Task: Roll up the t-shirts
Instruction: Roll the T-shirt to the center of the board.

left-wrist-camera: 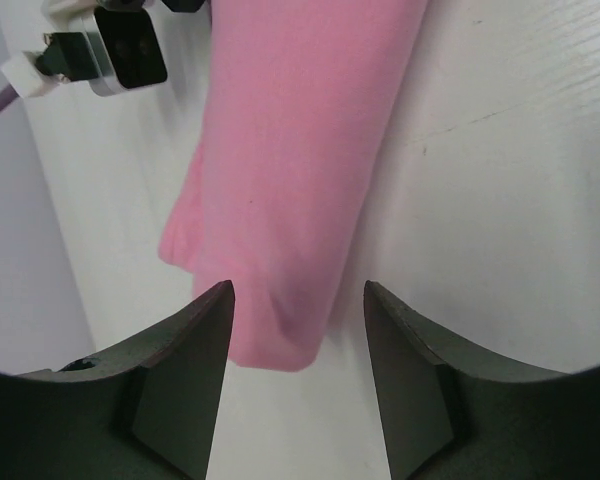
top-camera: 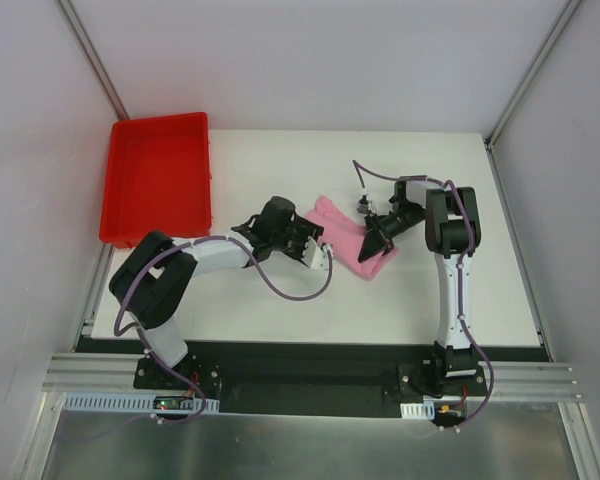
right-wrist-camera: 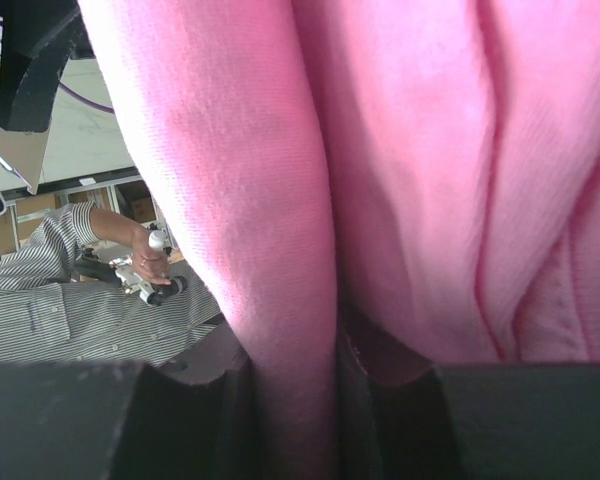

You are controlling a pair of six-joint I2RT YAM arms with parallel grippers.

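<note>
Light-pink soft cotton t-shirt (top-camera: pixel 342 232): we find it bundled into a long, narrow shape. It lies slantwise on the white flat-topped bench (top-camera: pixel 280 310), a little right of the middle, between the tools of the two arms. From above, its far end points up and to the left, and its near end down and to the right. In the left wrist view the t-shirt (left-wrist-camera: pixel 290 150) runs away from the camera as a smooth, rounded band, and its closer end lies flat on the bench.

The left tool (top-camera: pixel 318 252) sits at the bundle's left side. Its two dark fingers (left-wrist-camera: pixel 170 380) stand apart, released, and the closer end of the bundle lies in the gap between their tips. A strip of bare bench shows between the cloth and the finger on the right of that picture. On the other side the finger's tip overlaps the cloth, and we cannot say for certain whether it touches.

The right tool (top-camera: pixel 368 247) is down on the right part of the bundle. In its own wrist view the cloth fills nearly the whole picture. A thick fold of it runs down between the two dark fingers (right-wrist-camera: pixel 110 420), which are clenched on it, so the right tool is grasping the t-shirt.

A red rectangular plastic tray (top-camera: pixel 161 121) stands at the far left corner of the bench, well apart from the t-shirt. Past the cloth in the right wrist view, a person in a grey striped shirt (right-wrist-camera: pixel 40 320) shows at the left edge.
</note>
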